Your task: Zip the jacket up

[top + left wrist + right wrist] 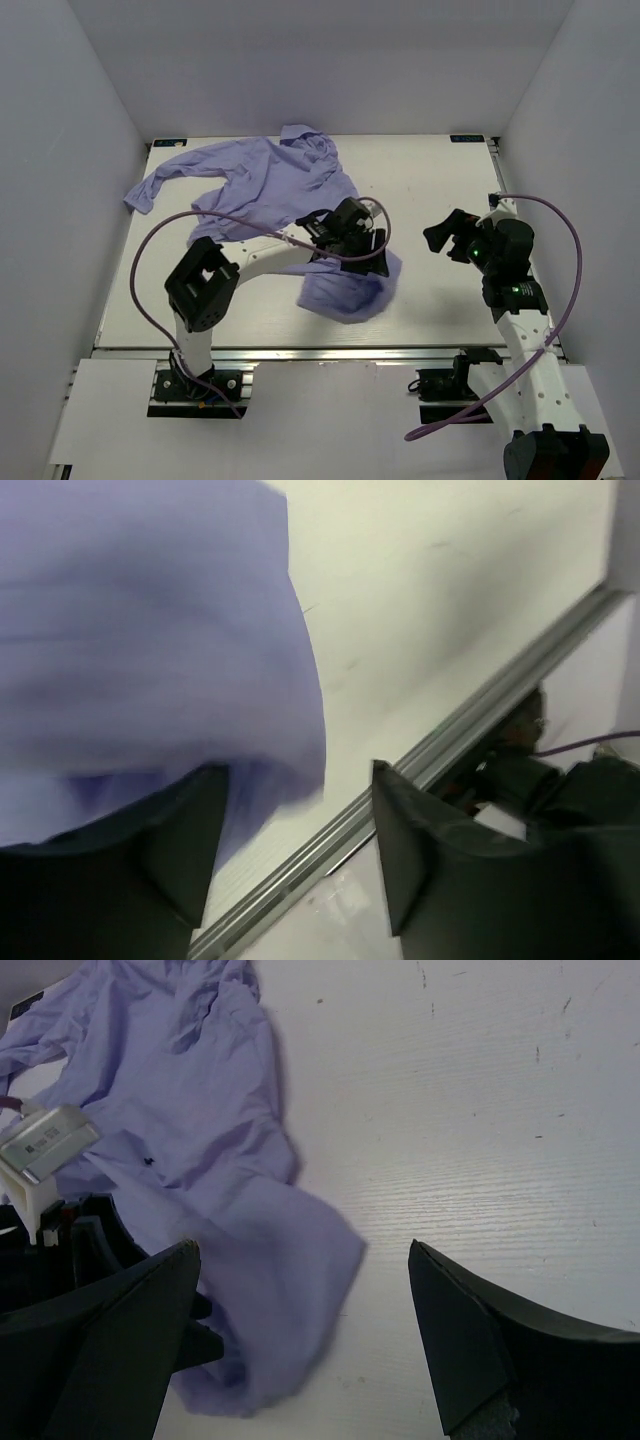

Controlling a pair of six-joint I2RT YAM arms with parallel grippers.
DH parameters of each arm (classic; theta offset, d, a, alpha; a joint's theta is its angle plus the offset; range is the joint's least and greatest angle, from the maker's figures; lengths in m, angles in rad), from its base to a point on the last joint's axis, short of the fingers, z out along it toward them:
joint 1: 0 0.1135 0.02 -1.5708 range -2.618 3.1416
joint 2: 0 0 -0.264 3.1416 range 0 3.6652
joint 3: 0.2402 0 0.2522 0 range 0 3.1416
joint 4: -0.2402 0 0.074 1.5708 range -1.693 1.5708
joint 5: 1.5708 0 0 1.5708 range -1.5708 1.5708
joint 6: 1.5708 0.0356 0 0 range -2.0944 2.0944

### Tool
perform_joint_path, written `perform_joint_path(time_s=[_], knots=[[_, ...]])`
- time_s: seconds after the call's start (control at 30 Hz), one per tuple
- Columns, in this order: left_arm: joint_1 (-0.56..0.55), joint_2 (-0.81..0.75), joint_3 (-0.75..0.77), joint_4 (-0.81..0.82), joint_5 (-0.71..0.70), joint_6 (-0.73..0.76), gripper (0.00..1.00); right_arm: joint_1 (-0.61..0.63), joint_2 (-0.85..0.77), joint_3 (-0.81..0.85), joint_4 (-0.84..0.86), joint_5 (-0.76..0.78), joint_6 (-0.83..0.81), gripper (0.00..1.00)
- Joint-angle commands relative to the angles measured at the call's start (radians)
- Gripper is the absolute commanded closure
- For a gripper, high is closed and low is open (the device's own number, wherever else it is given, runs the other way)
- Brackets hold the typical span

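The lavender jacket (262, 185) lies crumpled on the white table's far left. One bunched fold (345, 290) reaches toward the near middle. My left gripper (365, 250) hovers over that fold with its jaws apart. In the left wrist view the blurred jacket (150, 630) hangs against the left finger (180, 850), and nothing sits between the left gripper's (300, 768) fingertips. My right gripper (445, 235) is open over bare table to the right of the cloth. From the right wrist view the jacket (200, 1090) reaches from the left into view between the right gripper's (303, 1245) fingers. No zipper shows.
An aluminium rail (330, 350) runs along the table's near edge and also shows as the rail (450, 740) in the left wrist view. White walls enclose the table on three sides. The left arm's white link (45, 1145) rests over the cloth.
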Motion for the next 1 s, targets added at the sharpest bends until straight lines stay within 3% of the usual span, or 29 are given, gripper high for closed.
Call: perform_joint_path(time_s=[0.0, 0.03, 0.07, 0.2, 0.23, 0.3, 0.33, 0.43, 0.53, 0.6, 0.73, 0.83, 0.93, 0.97], knots=[[0.017, 0.014, 0.128, -0.055, 0.048, 0.014, 0.29, -0.004, -0.003, 0.006, 0.013, -0.006, -0.002, 0.11], [0.017, -0.001, 0.134, -0.070, 0.025, 0.024, 0.24, -0.005, -0.003, 0.006, 0.009, -0.003, -0.002, 0.11], [0.017, -0.020, 0.145, -0.080, 0.009, 0.036, 0.02, -0.005, -0.001, 0.003, 0.009, -0.003, -0.002, 0.11], [0.017, -0.142, 0.173, -0.227, -0.176, 0.082, 0.02, -0.005, 0.026, 0.005, 0.004, -0.025, -0.015, 0.11], [0.020, -0.193, 0.176, -0.256, -0.313, 0.081, 0.02, -0.004, 0.049, 0.005, 0.002, -0.032, -0.015, 0.11], [0.061, -0.231, 0.179, -0.299, -0.412, 0.074, 0.02, -0.004, 0.075, 0.005, -0.005, -0.065, -0.018, 0.11], [0.140, -0.244, 0.179, -0.334, -0.439, 0.058, 0.02, -0.002, 0.107, 0.005, -0.010, -0.071, -0.011, 0.11], [0.353, -0.259, 0.131, -0.347, -0.430, 0.030, 0.02, 0.065, 0.175, -0.003, -0.013, -0.059, -0.006, 0.11], [0.510, -0.215, 0.096, -0.365, -0.483, -0.007, 0.02, 0.218, 0.250, -0.012, 0.013, 0.029, 0.001, 0.11], [0.584, -0.178, 0.079, -0.315, -0.429, 0.001, 0.02, 0.326, 0.302, 0.002, 0.013, 0.111, -0.003, 0.11], [0.794, -0.098, 0.007, -0.189, -0.304, -0.004, 0.02, 0.360, 0.466, 0.034, -0.033, 0.213, 0.040, 0.11], [0.831, 0.020, 0.063, -0.224, -0.302, 0.007, 0.02, 0.360, 0.554, 0.064, -0.063, 0.311, 0.063, 0.12], [0.832, 0.089, 0.087, -0.233, -0.266, 0.025, 0.02, 0.360, 0.627, 0.101, -0.085, 0.366, 0.057, 0.38], [0.830, 0.094, 0.079, -0.229, -0.265, 0.024, 0.10, 0.360, 0.646, 0.112, -0.088, 0.388, 0.055, 0.64]])
